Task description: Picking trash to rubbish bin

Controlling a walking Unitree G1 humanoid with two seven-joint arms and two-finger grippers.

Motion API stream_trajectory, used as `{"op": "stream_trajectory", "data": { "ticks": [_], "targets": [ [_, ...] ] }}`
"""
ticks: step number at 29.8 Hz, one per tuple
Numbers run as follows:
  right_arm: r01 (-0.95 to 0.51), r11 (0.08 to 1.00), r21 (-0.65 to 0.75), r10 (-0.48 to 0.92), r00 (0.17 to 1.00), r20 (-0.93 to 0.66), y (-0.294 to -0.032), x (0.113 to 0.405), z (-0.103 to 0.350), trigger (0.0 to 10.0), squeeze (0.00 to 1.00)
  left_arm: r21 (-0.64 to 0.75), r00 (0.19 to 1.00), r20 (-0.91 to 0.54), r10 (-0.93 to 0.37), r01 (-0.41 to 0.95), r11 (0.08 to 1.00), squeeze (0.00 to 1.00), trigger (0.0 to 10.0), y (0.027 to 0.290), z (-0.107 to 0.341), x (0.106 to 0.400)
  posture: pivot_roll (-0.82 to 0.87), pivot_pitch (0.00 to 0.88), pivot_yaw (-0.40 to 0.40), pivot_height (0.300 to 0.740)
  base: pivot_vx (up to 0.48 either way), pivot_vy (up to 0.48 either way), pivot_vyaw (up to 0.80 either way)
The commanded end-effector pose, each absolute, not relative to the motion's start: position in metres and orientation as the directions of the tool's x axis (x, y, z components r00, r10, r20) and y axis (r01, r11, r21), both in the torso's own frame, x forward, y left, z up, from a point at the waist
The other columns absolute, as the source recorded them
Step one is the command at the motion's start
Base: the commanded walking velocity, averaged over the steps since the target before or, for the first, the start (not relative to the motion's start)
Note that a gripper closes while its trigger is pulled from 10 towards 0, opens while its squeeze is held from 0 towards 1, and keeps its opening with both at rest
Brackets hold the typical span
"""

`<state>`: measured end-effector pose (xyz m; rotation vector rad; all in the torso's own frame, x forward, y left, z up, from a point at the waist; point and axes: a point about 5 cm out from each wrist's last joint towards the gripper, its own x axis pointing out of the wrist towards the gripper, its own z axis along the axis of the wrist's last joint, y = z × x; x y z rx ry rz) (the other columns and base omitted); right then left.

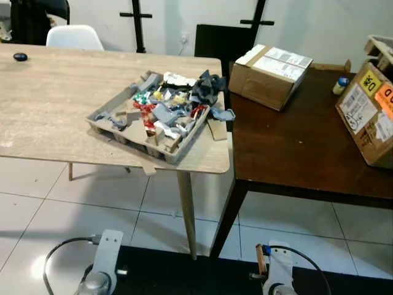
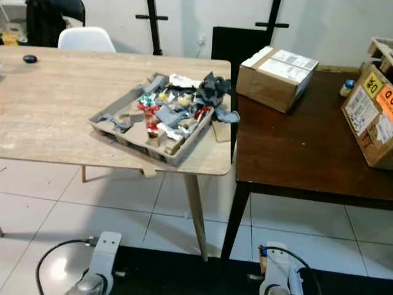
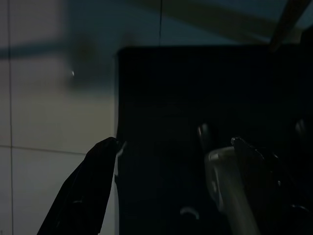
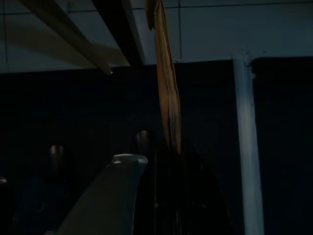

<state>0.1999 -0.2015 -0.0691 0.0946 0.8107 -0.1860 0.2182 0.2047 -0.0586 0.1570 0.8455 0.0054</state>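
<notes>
The trash is partly in your right gripper [image 4: 166, 156] already: a thin brown cardboard strip [image 4: 166, 83] pinched between its fingers, down low by the floor. Your left gripper [image 3: 166, 166] hangs open. The rest fills the tray [image 1: 107, 126] on the light table [image 1: 55, 98], up ahead.

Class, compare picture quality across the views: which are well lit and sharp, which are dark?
Head views: bright and sharp, the tray of trash clear. Left wrist view: very dark, blurred, a black finger barely visible. Right wrist view: dim, a cardboard strip catching light.
</notes>
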Motion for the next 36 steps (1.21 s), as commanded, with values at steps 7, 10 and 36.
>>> {"op": "stream_trajectory", "data": {
  "ticks": [7, 10, 36],
  "targets": [
    [0.204, 0.979, 0.01, -0.128, 0.651, -0.748, -0.2, 0.189, -0.075, 10.0, 0.0, 0.108, 0.688, -0.725, 0.046, 0.048, 0.993, 0.0, 10.0, 0.203, -0.056, 0.222, 0.08, 0.097, 0.024, 0.74, 0.0, 0.0, 0.0],
    [0.262, 0.965, 0.015, -0.164, 0.649, -0.743, -0.204, 0.19, -0.075, 10.0, 0.0, 0.108, 0.683, -0.73, 0.008, 0.103, 0.989, 0.0, 10.0, 0.196, -0.059, 0.22, 0.09, 0.098, 0.013, 0.74, 0.0, 0.0, 0.0],
    [0.25, 0.968, 0.007, -0.153, 0.613, -0.775, -0.196, 0.174, -0.085, 10.0, 0.0, 0.134, 0.679, -0.734, 0.025, 0.109, 0.985, 0.0, 10.0, 0.207, -0.063, 0.212, 0.12, 0.056, 0.018, 0.74, 0.0, 0.0, 0.0]
  ]
}}
